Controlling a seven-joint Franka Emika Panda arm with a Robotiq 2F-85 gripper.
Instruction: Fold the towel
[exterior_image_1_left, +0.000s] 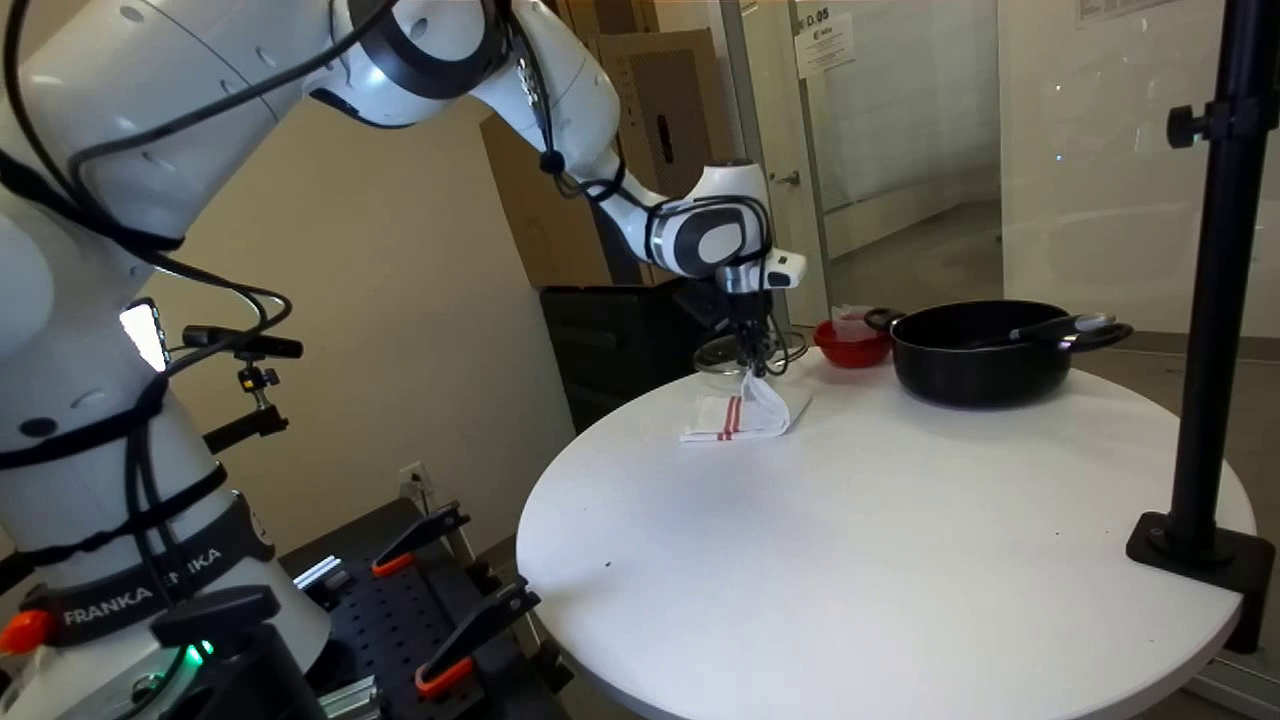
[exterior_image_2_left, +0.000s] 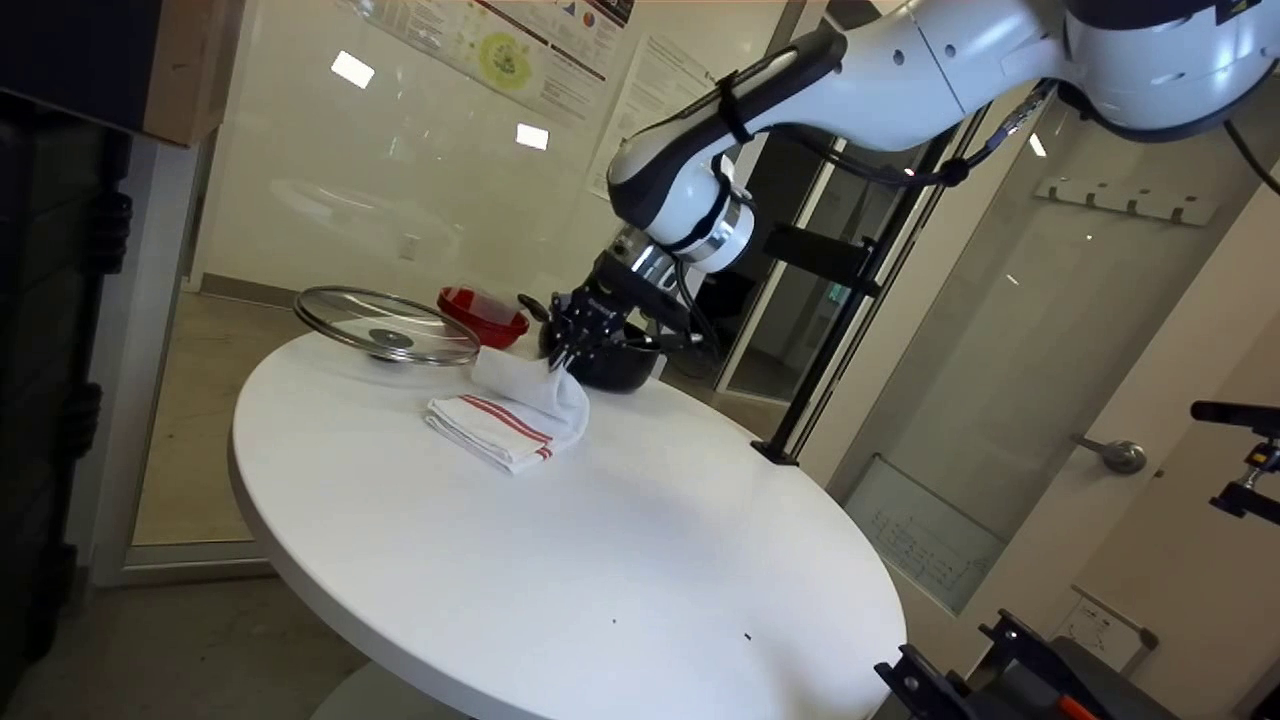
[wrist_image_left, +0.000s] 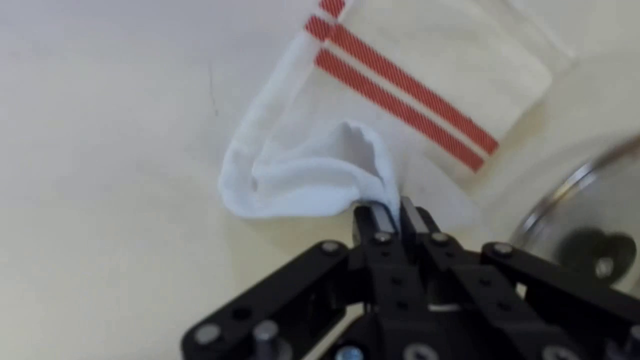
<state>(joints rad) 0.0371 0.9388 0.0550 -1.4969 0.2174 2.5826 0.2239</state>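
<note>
My fingers (wrist_image_left: 416, 220) are closed on one end of a white towel (exterior_image_2_left: 490, 425) with red stripes, the cloth pinched between them; in the wrist view the gripped edge parts into two curved folds with a shaded hollow between. The towel lies on a round white desk (exterior_image_1_left: 850, 560), near its edge: the part with the stripes rests flat in stacked layers, while the gripped end stands raised and bent back over in a loose loop, as both exterior views show. My white arm (exterior_image_1_left: 560, 90) extends over the desk, its wrist above the raised end. Just beside the towel sits a round glass lid (exterior_image_2_left: 388, 322) with a metal rim and a dark knob. Near the lid stands a red bowl (exterior_image_1_left: 850, 352), in which rests a translucent item (exterior_image_1_left: 853, 324) too blurred to identify. Next to the bowl, in an exterior view, a black two-handled pot (exterior_image_1_left: 975, 368) stands upright, with a utensil (exterior_image_1_left: 1062, 328) inside, its grey handle over the rim; the utensil's head is hidden. In both exterior views a black post (exterior_image_1_left: 1200, 300) rises at the edge of the desk, well apart from the towel
</note>
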